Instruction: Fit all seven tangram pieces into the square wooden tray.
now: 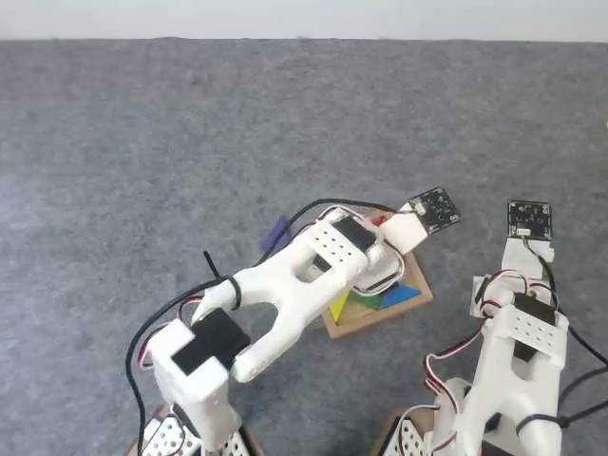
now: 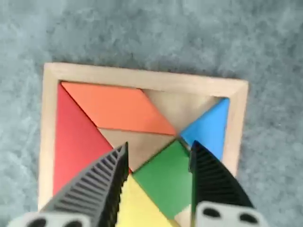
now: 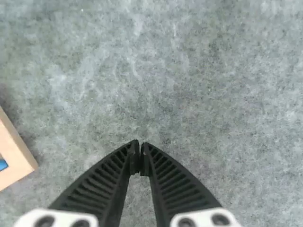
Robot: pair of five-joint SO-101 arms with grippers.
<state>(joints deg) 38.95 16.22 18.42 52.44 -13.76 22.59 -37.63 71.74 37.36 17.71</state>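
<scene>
The square wooden tray (image 2: 142, 75) holds a red triangle (image 2: 75, 137), an orange parallelogram (image 2: 118, 106), a blue triangle (image 2: 208, 125), a green square (image 2: 165, 177) and a yellow triangle (image 2: 137, 205). Three patches show bare wood. My left gripper (image 2: 158, 151) hangs open just above the tray's middle, its fingers on either side of the green square's corner. In the high view the left arm covers most of the tray (image 1: 380, 319). A purple piece (image 1: 277, 230) lies on the carpet beyond the left arm. My right gripper (image 3: 139, 157) is shut and empty over bare carpet, right of the tray.
Grey carpet covers the whole table. A corner of the tray (image 3: 14, 158) sits close to the right gripper. The right arm (image 1: 518, 332) stands at the front right. Open carpet stretches across the far and left parts.
</scene>
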